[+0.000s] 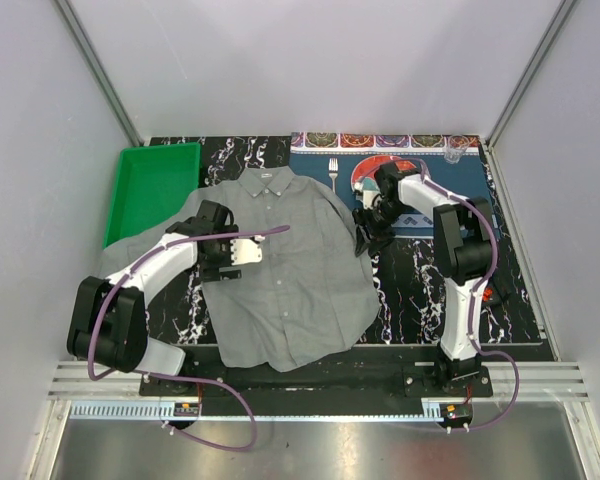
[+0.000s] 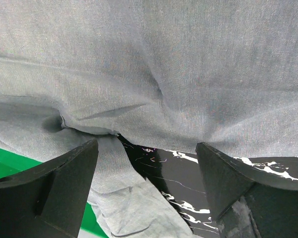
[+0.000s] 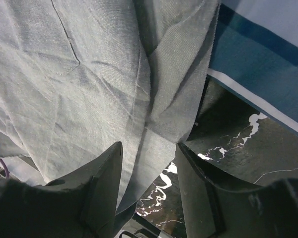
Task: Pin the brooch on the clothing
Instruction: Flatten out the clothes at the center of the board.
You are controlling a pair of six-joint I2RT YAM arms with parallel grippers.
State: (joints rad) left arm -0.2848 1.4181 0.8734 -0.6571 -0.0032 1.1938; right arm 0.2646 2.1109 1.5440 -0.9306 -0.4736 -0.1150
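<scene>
The shirt lies flat and face up in the middle of the frame on the marbled surface, collar toward the top; one sleeve reaches toward the tray at upper left, the other ends near the placemat at upper right. I cannot pick out the brooch in any view.

The left claw hangs over the shirt's side at centre left, jaws wide and nothing between them; its wrist view shows rumpled cloth ahead and bare surface in the gap. The right claw sits at the sleeve edge right of centre; its jaws stand narrower but parted, the hem running into the gap, not pinched as far as I can see.

The cloth is thin, light and limp; it wrinkles and slides rather than resisting, so a pin would likely drag it along unless it is held taut. Best hold, I judge, is a fold or hem, pinched shallow, on each side of the pin spot.
</scene>
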